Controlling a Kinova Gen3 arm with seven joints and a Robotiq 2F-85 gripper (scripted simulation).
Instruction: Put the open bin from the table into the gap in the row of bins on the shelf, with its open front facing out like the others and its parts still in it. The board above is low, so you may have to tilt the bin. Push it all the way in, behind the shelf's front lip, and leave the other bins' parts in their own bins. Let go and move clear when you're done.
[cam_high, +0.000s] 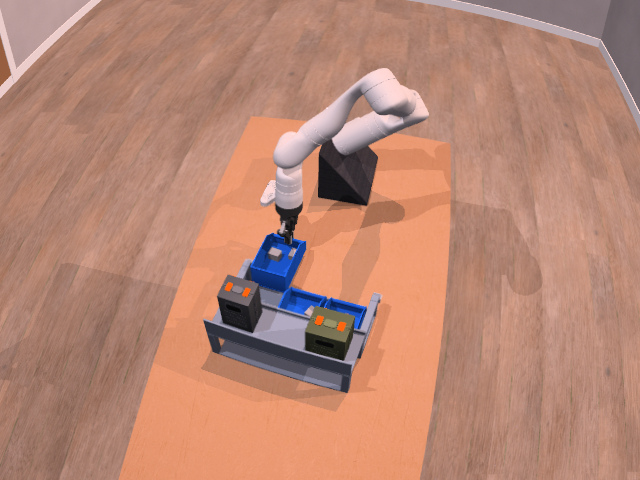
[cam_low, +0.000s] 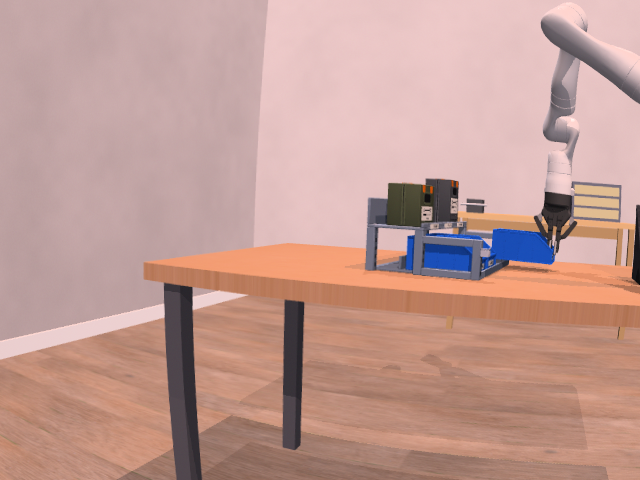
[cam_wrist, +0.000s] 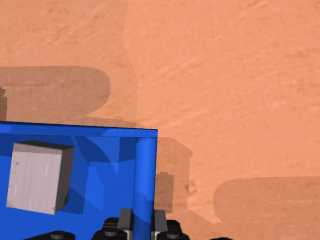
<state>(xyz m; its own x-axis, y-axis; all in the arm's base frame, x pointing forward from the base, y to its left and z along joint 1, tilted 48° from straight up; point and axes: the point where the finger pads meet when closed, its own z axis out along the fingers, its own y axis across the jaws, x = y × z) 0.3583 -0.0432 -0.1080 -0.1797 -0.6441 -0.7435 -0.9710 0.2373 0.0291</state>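
Observation:
The open blue bin sits just in front of the grey shelf (cam_high: 289, 330), at the gap on the left end of the row. Two grey parts (cam_high: 275, 253) lie inside it. My gripper (cam_high: 285, 237) points straight down and is shut on the bin's rear wall. In the side view the bin (cam_low: 522, 246) hangs slightly off the table from the gripper (cam_low: 553, 242), with its near end by the shelf's front (cam_low: 429, 242). The wrist view shows the fingers pinching the blue wall (cam_wrist: 144, 180), with a grey cube (cam_wrist: 37, 177) inside the bin.
Two other blue bins (cam_high: 302, 299) (cam_high: 345, 310) sit in the shelf row. A dark grey box (cam_high: 238, 303) and an olive box (cam_high: 329, 335) stand on the low top board. The arm's black base block (cam_high: 346, 173) stands behind.

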